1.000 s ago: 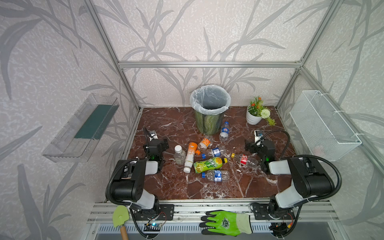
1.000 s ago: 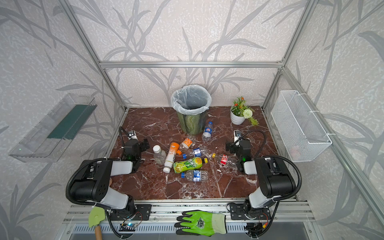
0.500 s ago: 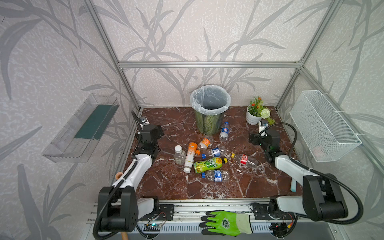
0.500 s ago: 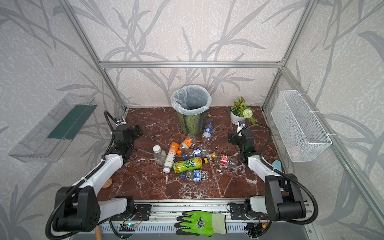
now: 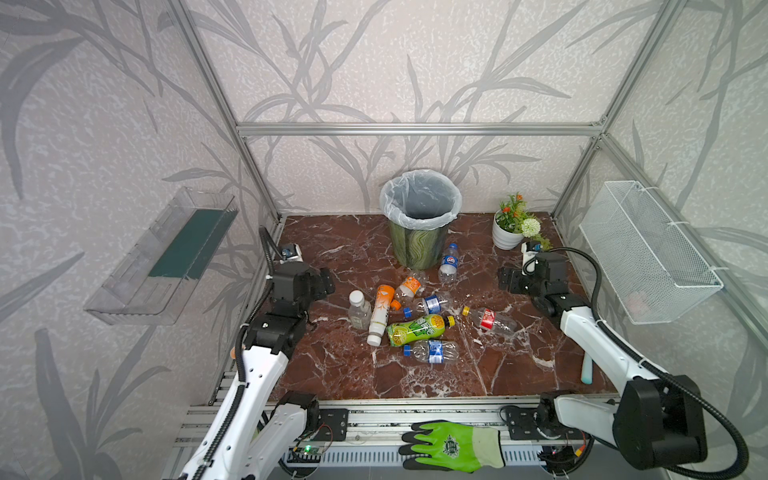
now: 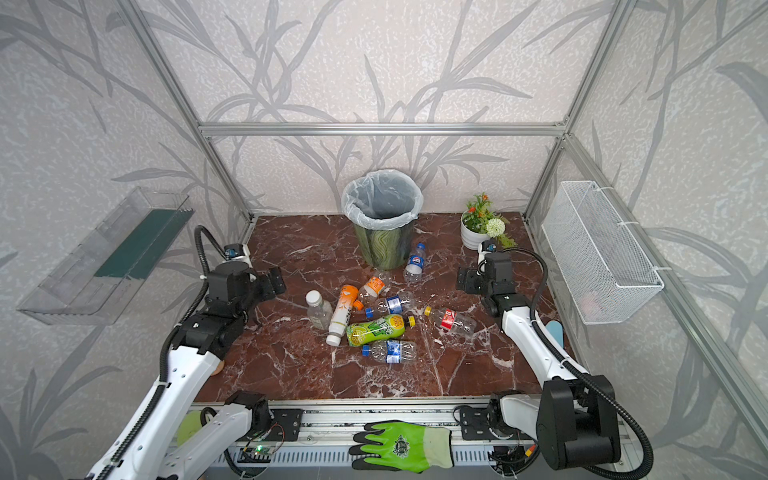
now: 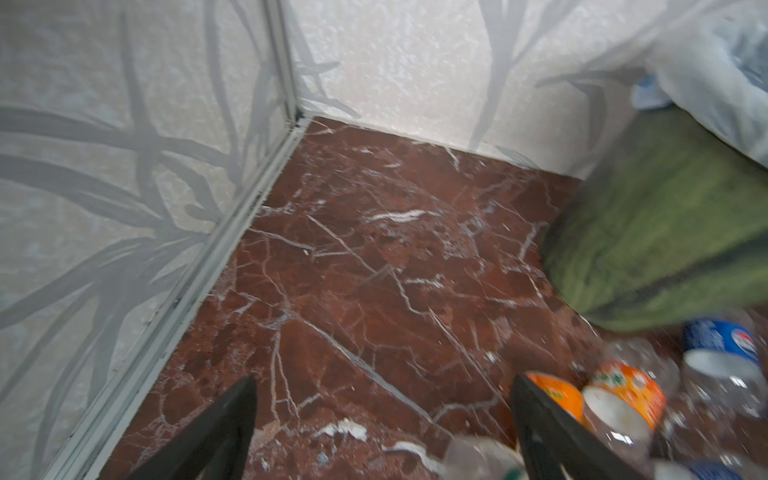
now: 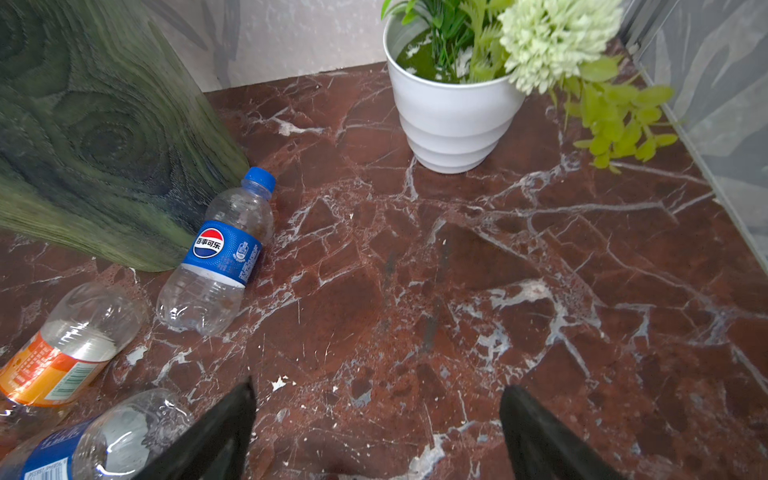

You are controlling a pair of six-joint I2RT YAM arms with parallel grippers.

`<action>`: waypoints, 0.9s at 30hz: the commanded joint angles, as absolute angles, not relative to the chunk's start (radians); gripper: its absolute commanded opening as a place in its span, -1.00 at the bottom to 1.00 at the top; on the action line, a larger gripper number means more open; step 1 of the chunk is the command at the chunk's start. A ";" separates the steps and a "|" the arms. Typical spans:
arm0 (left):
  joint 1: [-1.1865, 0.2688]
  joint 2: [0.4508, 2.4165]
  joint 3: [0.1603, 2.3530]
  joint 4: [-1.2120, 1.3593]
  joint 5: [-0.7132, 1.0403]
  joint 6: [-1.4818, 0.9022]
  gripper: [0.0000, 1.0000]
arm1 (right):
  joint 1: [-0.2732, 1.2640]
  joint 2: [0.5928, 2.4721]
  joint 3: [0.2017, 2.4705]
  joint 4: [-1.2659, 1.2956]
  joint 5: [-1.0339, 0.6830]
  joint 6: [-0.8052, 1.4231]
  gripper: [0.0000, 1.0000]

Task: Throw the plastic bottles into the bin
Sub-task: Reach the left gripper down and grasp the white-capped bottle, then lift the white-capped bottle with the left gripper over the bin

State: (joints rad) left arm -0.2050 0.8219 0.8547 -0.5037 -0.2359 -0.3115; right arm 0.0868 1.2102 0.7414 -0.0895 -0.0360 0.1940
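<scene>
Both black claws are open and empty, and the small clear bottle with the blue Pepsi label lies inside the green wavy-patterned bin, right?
Not inside. The right wrist view shows the small clear bottle with the blue Pepsi label lying on the red marble floor beside the green wavy-patterned bin. The left gripper and right gripper are indeed open and empty.

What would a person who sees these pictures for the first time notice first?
Eight bottles lie scattered mid-floor, the green-yellow bottle brightest among them. Behind them, at the back, stands the bin with its white liner. The left gripper and right gripper hover open and empty on either side.
</scene>
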 commanded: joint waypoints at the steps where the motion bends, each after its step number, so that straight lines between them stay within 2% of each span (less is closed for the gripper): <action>1: -0.295 0.761 0.842 -0.631 -0.251 -0.379 0.89 | 0.085 1.215 0.758 -0.108 -0.063 0.240 0.84; 10: -0.471 0.807 0.758 -0.572 -0.231 -0.433 0.89 | 0.084 1.221 0.754 -0.102 -0.063 0.264 0.84; 17: -0.488 0.960 0.761 -0.483 -0.140 -0.424 0.64 | 0.084 1.197 0.734 -0.101 -0.054 0.273 0.84; 27: -0.489 1.079 0.773 -0.443 -0.098 -0.410 0.56 | 0.084 1.196 0.736 -0.112 -0.041 0.264 0.84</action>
